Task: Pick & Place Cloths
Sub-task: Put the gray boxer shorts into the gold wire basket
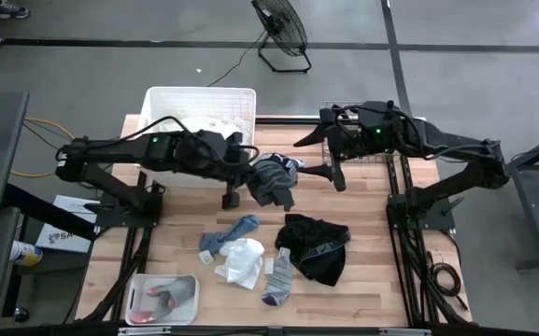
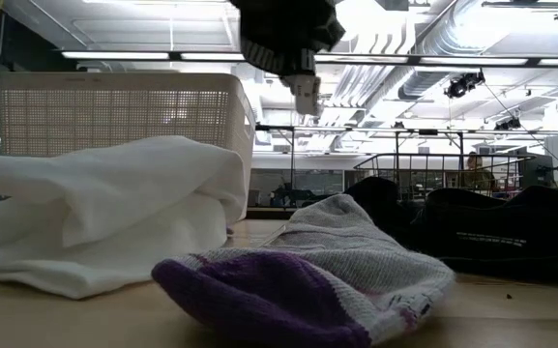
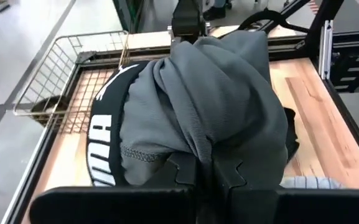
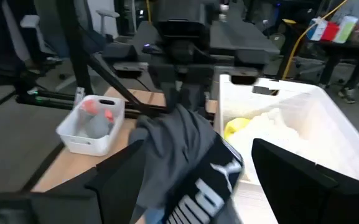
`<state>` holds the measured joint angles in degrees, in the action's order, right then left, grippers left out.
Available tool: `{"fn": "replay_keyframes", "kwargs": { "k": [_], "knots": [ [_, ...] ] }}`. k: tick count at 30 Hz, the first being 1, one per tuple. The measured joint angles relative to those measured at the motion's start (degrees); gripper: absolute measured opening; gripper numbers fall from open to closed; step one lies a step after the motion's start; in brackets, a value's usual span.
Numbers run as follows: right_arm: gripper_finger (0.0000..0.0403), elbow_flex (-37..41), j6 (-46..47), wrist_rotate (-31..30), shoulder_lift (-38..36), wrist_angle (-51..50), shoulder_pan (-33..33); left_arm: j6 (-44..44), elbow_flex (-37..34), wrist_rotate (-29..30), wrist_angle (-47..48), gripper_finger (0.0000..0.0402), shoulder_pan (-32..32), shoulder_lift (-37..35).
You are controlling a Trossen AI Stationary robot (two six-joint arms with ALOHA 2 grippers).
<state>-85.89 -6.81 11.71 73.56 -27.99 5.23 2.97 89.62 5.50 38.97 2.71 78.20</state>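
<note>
While both arms meet over the table's middle, the scene reads so:
Left gripper (image 1: 255, 171): pinched tight on the dark grey garment (image 1: 274, 179).
Right gripper (image 1: 308, 155): fingers spread wide, gripping nothing, just beside the garment.
Garment place: lifted above the table, next to the large white bin (image 1: 201, 117).
Garment axis: hangs bunched downward from the pinch, lettered waistband (image 3: 107, 134) toward the wire basket (image 3: 67, 81).
Other cloths: socks (image 1: 241, 250) and black garment (image 1: 314, 245) on the wood.

Bright ceiling strip lights (image 2: 114, 54) glare in the low view. The right wrist view is motion-blurred. Shadows on the surface (image 1: 381, 280) are soft.
</note>
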Motion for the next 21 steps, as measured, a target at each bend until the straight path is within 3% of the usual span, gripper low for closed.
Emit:
{"fn": "replay_keyframes", "kwargs": {
  "k": [11, 21],
  "knots": [
    [0.0286, 0.0, 3.85, 2.29, 4.66, -1.33, 0.0, 4.83, 0.0, -3.43, -5.85, 0.0003, -1.78, 1.87],
    [0.0286, 0.0, 6.56, 3.28, 7.19, -2.11, -1.21, 6.19, 0.0, 4.17, -9.46, 0.0003, -2.07, 1.87]
  ]
}}
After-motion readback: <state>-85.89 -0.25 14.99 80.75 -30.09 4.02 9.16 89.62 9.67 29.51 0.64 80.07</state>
